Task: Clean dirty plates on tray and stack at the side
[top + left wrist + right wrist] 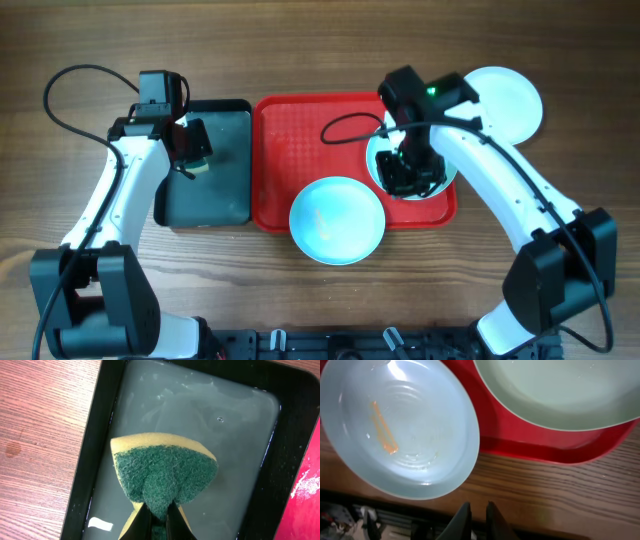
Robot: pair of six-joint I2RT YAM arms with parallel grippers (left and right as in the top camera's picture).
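The red tray (290,140) lies at the table's middle. One aqua plate (337,220) rests over its front rim; the right wrist view shows an orange smear in it (400,425). A second pale plate (378,166) sits at the tray's right end, partly hidden under my right gripper (405,175); it also shows in the right wrist view (560,390). That gripper (475,510) is shut and empty. The white plate (505,100) lies on the table right of the tray. My left gripper (159,510) is shut on a green and yellow sponge (165,472) over the black tray.
The black tray (220,195) stands left of the red tray and holds cloudy water (200,415). The red tray's rim (305,505) borders it on the right. Bare wood table (560,485) lies in front of the red tray.
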